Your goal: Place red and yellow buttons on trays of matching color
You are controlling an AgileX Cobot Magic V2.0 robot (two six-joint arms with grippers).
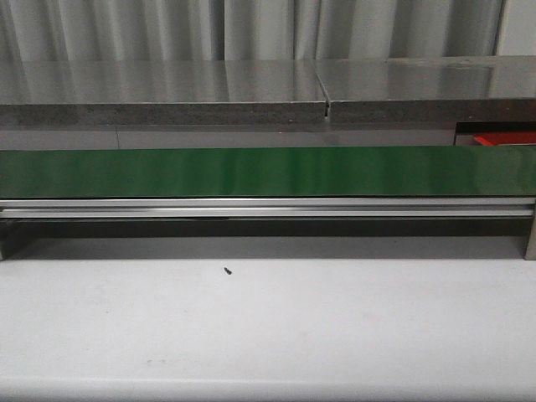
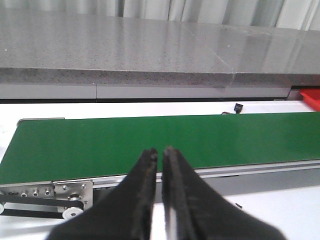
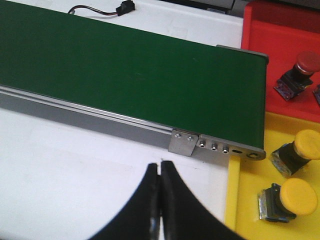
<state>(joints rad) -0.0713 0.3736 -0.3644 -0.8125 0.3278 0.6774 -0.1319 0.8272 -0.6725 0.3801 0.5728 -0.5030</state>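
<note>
buttons are already sitting on matching trays: you're seeing two yellow buttons lying on the yellow tray and a red button on the red tray. both grippers, left gripper and right gripper, are hovering with fingers pressed together by the green conveyor belt.

Pale curtain at back, grey stone counter, white table, even light

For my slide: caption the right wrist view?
Shut right gripper near the conveyor belt; buttons rest in red tray and yellow tray.
</note>
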